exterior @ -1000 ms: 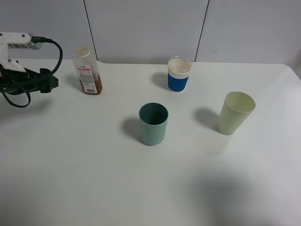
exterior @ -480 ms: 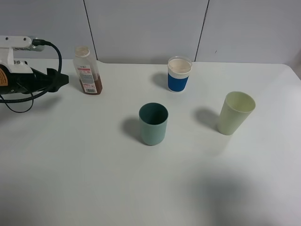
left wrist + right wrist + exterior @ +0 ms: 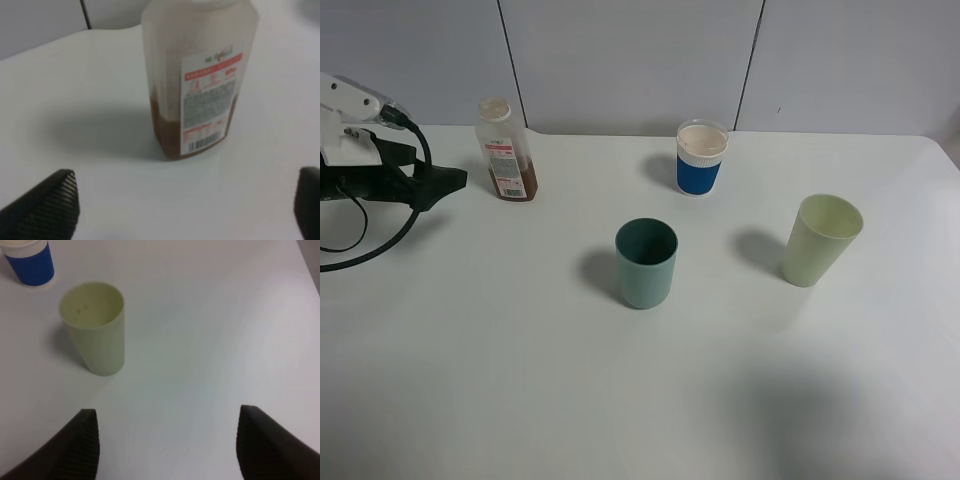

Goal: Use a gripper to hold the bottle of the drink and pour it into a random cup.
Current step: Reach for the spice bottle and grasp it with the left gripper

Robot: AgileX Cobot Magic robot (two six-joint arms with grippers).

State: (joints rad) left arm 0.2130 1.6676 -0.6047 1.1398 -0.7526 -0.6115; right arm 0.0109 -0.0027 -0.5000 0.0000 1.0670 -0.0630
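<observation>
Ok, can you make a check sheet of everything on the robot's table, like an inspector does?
Surface: white table, no spills seen.
Job's things: bottle upright at the back left, with a little brown drink at its bottom; teal cup upright mid-table, nothing seen inside.
Clutter: blue-banded white cup at the back; pale yellow-green cup on the right; both upright.
Claws: left claw open, pointing at the bottle, not touching it; right claw open, holding nothing.
Cables: black cable looping behind the left claw.
Surroundings: grey wall panels behind; nothing else seen.
</observation>
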